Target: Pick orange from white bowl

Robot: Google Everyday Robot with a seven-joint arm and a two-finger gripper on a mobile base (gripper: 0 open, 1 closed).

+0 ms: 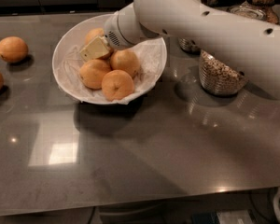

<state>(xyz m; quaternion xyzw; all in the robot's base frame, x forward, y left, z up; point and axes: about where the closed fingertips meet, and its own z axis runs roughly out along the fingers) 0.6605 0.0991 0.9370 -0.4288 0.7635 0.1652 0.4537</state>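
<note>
Camera view had the pincer (97,48) sat low in the bowl (64,71), right against the back orange (94,33), probably just letting go of it, but I couldn't tell how open it was.

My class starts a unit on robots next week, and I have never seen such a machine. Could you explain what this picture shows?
The thick white tube is the robot's arm, reaching in from the right. Its hand, the pale yellow piece at the tip, is down in the white bowl, among four oranges. It holds none of them. The single camera looks down on a dark table; where it is mounted is unknown. On the left lie two more oranges, loose on the table. On the right stands a glass jar of cereal.
</note>
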